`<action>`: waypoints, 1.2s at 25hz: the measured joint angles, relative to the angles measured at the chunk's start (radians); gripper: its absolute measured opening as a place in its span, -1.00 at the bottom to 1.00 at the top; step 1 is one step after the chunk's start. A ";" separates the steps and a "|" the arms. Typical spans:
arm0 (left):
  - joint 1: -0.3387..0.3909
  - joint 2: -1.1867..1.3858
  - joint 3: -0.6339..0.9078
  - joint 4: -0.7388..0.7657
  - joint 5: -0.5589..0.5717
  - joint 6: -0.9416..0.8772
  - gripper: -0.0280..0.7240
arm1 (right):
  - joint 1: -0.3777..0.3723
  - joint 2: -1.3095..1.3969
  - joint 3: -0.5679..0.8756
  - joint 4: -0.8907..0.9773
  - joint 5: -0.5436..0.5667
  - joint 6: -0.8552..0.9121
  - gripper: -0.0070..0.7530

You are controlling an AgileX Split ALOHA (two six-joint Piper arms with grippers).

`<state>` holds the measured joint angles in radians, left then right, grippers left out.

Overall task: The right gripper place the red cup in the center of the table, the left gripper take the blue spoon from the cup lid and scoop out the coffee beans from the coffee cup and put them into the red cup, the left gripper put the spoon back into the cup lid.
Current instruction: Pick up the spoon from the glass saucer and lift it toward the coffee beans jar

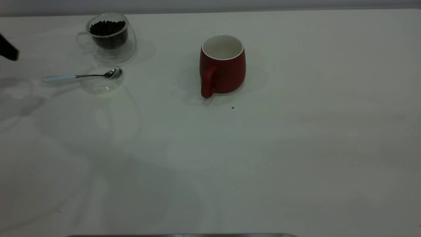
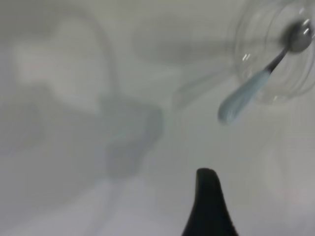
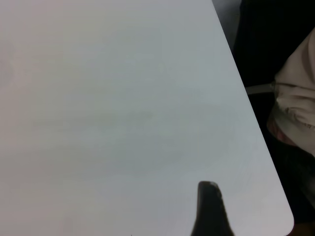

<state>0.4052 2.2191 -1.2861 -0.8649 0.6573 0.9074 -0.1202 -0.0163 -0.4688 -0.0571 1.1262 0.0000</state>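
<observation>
Your left gripper (image 1: 8, 49) waits at the table's (image 1: 263, 158) edge, finger spacing impossible to tell, so pinch the light, slippery spoon (image 1: 79, 76) by its pale handle jutting off the fragile glass lid (image 1: 102, 84) beside the bean cup (image 1: 108, 36).

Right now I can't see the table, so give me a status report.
Left end effector at table's left edge, empty. Red ceramic mug centred, empty. Blue-handled metal spoon resting on clear glass lid. Nothing in the way.
</observation>
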 joint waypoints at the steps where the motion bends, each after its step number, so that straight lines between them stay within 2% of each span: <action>1: 0.000 0.016 0.000 -0.031 -0.011 0.046 0.66 | 0.000 0.000 0.000 0.000 0.000 0.000 0.47; 6: 0.000 0.068 0.000 -0.080 -0.044 0.215 0.66 | 0.000 0.000 0.000 0.000 0.000 0.000 0.47; 14: 0.000 0.110 -0.001 -0.203 -0.071 0.248 0.66 | 0.000 0.000 0.000 0.000 0.000 0.000 0.47; 22: 0.000 0.163 -0.001 -0.243 -0.072 0.258 0.66 | 0.000 0.000 0.000 0.000 0.000 0.000 0.47; 30: 0.000 0.205 -0.006 -0.373 -0.038 0.311 0.66 | 0.000 0.000 0.000 0.000 0.000 0.000 0.47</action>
<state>0.4052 2.4240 -1.2922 -1.2380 0.6191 1.2180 -0.1202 -0.0163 -0.4688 -0.0571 1.1262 0.0000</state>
